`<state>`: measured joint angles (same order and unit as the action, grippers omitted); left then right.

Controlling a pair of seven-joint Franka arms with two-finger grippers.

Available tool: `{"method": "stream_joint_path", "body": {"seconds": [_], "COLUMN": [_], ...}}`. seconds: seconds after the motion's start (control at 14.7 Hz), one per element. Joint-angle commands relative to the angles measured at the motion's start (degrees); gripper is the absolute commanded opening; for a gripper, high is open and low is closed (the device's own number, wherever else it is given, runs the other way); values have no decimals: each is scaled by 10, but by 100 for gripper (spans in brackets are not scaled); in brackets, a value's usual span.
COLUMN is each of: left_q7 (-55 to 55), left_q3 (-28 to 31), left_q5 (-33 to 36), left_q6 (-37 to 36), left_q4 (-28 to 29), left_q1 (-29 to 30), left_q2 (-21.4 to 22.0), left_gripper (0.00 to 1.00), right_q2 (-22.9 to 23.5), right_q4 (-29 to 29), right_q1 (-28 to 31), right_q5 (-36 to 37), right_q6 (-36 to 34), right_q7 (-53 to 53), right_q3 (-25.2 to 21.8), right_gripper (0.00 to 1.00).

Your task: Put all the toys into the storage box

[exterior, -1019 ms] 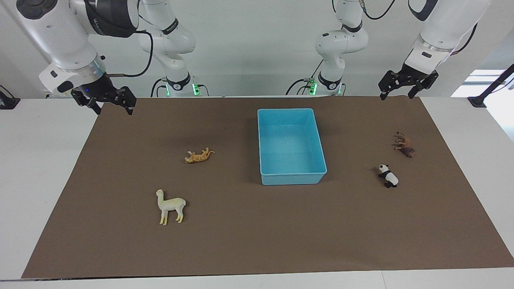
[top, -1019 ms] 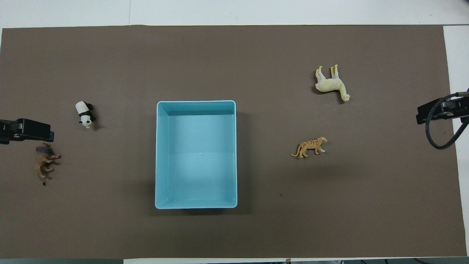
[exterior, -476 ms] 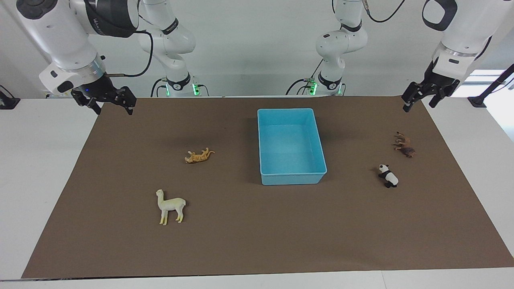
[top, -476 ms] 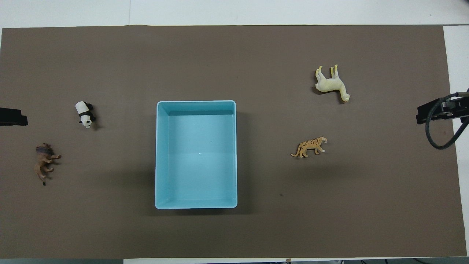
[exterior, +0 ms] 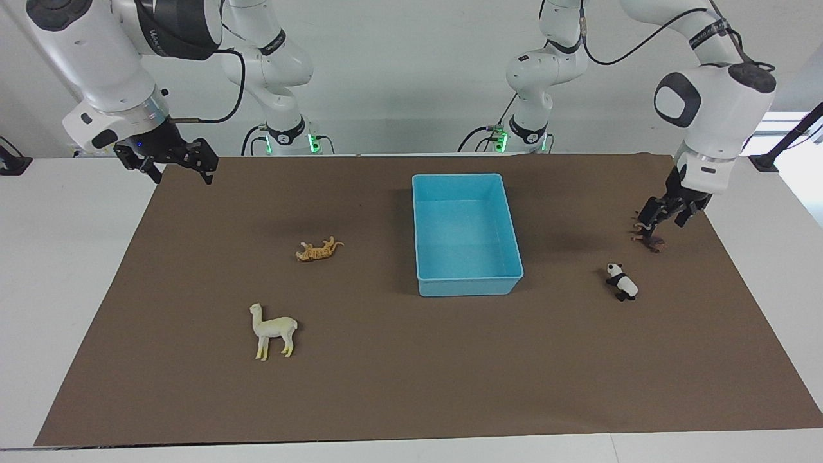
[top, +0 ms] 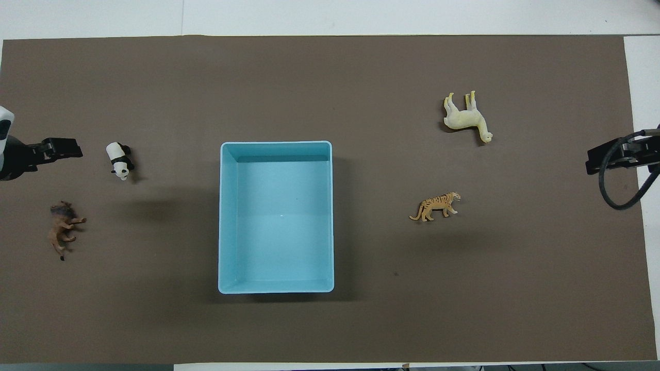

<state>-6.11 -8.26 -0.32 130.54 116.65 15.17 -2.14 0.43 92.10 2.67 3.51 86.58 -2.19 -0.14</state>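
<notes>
The light blue storage box (exterior: 469, 286) (top: 276, 287) stands empty mid-mat. The brown lion (exterior: 651, 242) (top: 62, 229) and the panda (exterior: 622, 281) (top: 119, 159) lie toward the left arm's end. The tiger (exterior: 318, 249) (top: 435, 206) and the cream alpaca (exterior: 273, 329) (top: 464, 118) lie toward the right arm's end. My left gripper (exterior: 665, 215) (top: 62, 149) is open and hangs well above the mat near the panda, hiding part of the lion in the facing view. My right gripper (exterior: 179, 166) (top: 613, 154) is open and empty, and waits over the mat's end.
A brown mat (exterior: 411, 386) covers most of the white table (exterior: 64, 257). Black stands sit at the table's corners near the robots (exterior: 768, 162) (exterior: 13, 166).
My left arm has swung out and come down from high over the mat's end to near the panda, still well above the mat. The right arm and all toys have not moved.
</notes>
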Motion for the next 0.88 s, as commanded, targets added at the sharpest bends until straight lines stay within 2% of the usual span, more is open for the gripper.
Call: {"method": "stream_joint_path", "body": {"seconds": [0.0,0.14,0.68,0.82], "left_q7": [-16,-33,-43,-37], "left_q3": [4,3,4,4], "left_q5": [6,6,8,9], "left_q6": [71,124,147,148], "left_q4": [-10,-8,0,11], "left_q1": [-6,-7,-30,-30], "left_q2": [-63,-96,-144,-145], "left_gripper": [100,100,99,79], "right_q2": [-13,-13,-22,-29], "right_q4": [13,13,12,20], "right_q1": [7,8,8,2], "right_q5": [-10,-10,-10,-11], "right_q6": [-4,-4,-6,-2], "right_q7": [-8,-8,-11,-12], "right_q3": [2,2,1,5], "right_gripper": [100,100,100,100]}}
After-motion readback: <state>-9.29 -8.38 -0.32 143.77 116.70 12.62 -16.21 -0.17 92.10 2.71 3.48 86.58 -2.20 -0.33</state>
